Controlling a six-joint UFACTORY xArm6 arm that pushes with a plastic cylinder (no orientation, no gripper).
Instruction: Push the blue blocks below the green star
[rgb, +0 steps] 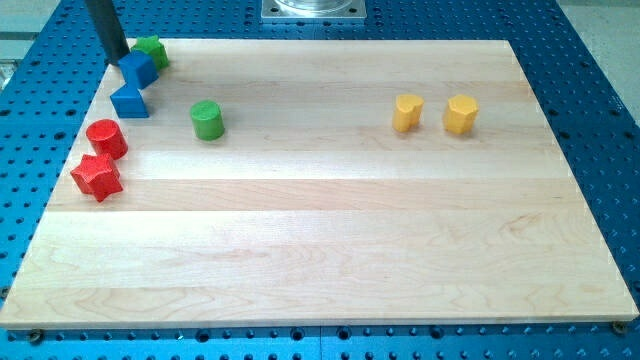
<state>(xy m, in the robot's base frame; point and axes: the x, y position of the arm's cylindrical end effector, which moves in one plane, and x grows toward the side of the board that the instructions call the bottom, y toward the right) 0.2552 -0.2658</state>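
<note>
The arm carries no grasping tool. It ends in a straight dark rod, so there is nothing to release, clench or grasp with; contact is by pushing only. My tip (119, 60) stands at the top-left corner of the pale wooden surface (320, 250).

Position of the task items:
- The blue cube-shaped block (139, 69) lies just beside my tip, on its right and slightly toward the view's bottom. Contact looks likely but cannot be confirmed.
- The blue triangular block (130, 101) lies directly below the cube, touching or nearly touching it.
- The green star-shaped block (152, 50) sits at the top edge of the surface, just up and right of the blue cube and partly behind it.

Governing relation: both blue blocks lie toward the view's bottom and slightly right of my tip, stacked in a near-vertical line. A push toward the view's bottom-right would therefore drive the cube against the triangle and carry both toward a place under the star.

Judgement: the blue blocks are already lower than the star but offset to its left, so a short corrective travel appears to remain.

Other items: a green cylinder (207, 120) lies right of the triangle, well apart.
</note>
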